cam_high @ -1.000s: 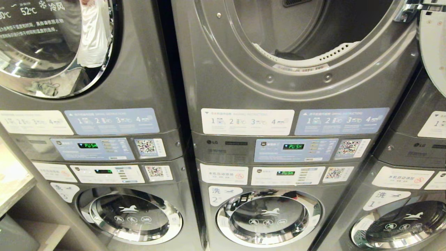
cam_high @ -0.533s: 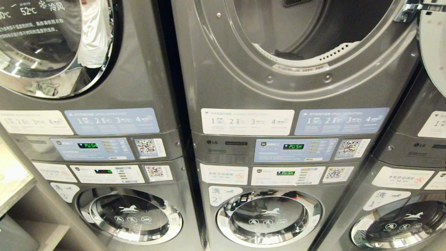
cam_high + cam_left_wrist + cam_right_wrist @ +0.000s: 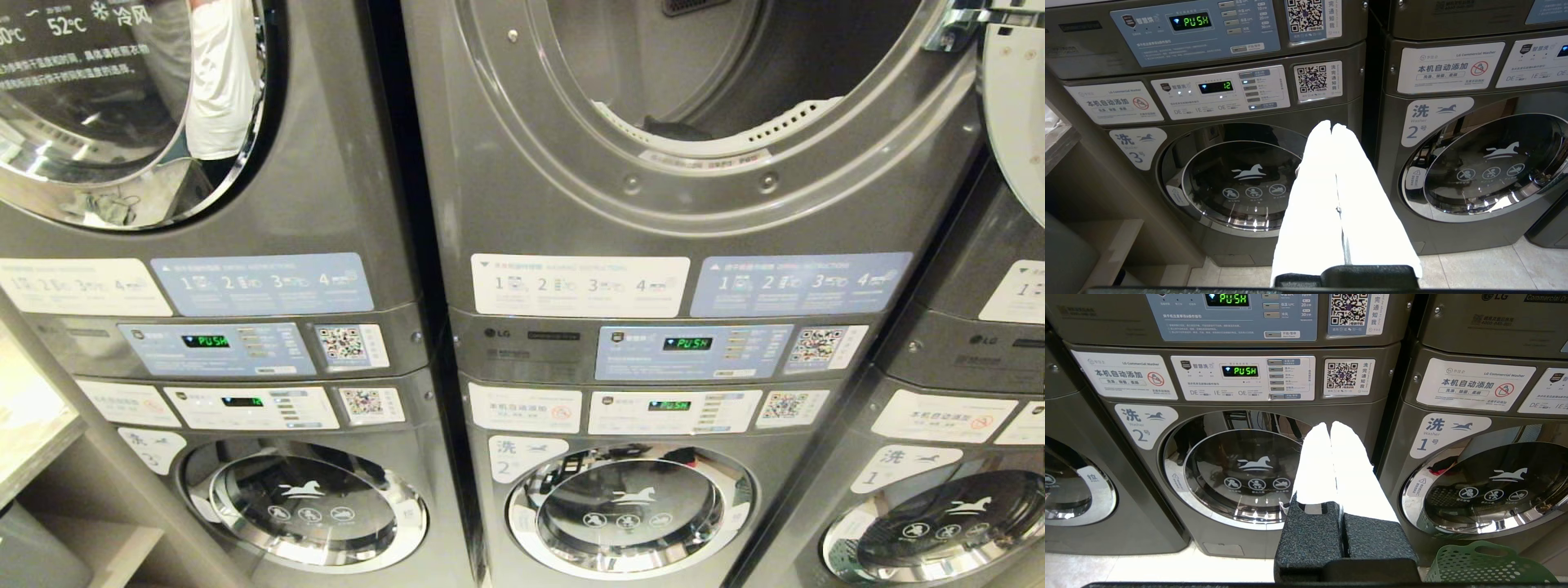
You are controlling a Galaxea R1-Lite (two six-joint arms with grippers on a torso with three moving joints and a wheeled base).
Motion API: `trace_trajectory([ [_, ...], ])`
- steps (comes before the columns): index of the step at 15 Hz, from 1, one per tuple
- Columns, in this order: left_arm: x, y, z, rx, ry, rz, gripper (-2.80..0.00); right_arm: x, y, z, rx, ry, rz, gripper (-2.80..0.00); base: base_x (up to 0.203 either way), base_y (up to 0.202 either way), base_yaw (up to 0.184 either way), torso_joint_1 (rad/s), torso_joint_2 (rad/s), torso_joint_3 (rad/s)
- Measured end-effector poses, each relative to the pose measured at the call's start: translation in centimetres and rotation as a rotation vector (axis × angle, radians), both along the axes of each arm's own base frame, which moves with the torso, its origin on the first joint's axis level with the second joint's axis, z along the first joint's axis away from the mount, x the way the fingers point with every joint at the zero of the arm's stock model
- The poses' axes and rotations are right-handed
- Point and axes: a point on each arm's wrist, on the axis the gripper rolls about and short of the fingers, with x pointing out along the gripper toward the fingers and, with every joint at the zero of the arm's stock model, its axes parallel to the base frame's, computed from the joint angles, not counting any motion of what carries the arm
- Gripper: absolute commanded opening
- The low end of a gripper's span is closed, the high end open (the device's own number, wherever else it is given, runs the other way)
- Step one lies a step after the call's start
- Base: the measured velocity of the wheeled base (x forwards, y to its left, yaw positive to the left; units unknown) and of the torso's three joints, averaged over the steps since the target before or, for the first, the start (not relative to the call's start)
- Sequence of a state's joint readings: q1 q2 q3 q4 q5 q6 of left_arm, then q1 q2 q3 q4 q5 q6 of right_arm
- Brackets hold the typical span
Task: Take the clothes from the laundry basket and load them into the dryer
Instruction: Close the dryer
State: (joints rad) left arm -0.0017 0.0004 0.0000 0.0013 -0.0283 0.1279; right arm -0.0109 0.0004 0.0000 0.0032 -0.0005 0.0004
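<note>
Step in hand: pre-pickup. The dryer (image 3: 718,73) stands open, middle stack, upper unit. Left gripper (image 3: 1332,127) and right gripper (image 3: 1329,425) are both closed and empty. The laundry basket (image 3: 1486,565) sits low right (contents not visible). Next: reach down and grasp a garment.

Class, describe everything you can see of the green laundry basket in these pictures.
Only the top of the laundry basket shows, in the right wrist view. It is pale green, looks like plastic, its wall pierced with rows of small holes, with a smooth rim and a slot handle cut into it. It appears to stand upright on the light floor before the washer marked 1. Its inside is hidden, so any clothes cannot be seen. No gripper touches it.
</note>
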Motion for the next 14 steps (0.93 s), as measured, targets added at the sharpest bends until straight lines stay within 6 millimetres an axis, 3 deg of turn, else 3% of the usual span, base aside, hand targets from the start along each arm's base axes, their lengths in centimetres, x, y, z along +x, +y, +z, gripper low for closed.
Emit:
trace_trajectory([
  [6, 0.0, 0.02, 0.0, -0.003, 0.001, 0.006, -2.8, 0.0, 0.0, 0.0, 0.0, 0.0, -0.001, -2.8, 0.001, -0.013, 0.0, 0.0, 0.0, 0.0],
  [14, 0.0, 0.02, 0.01, -0.003, -0.001, 0.007, -2.8, 0.0, 0.0, 0.0, 0.0, 0.0, 0.0, -2.8, 0.0, -0.187, 0.0, 0.003, 0.0, 0.0],
])
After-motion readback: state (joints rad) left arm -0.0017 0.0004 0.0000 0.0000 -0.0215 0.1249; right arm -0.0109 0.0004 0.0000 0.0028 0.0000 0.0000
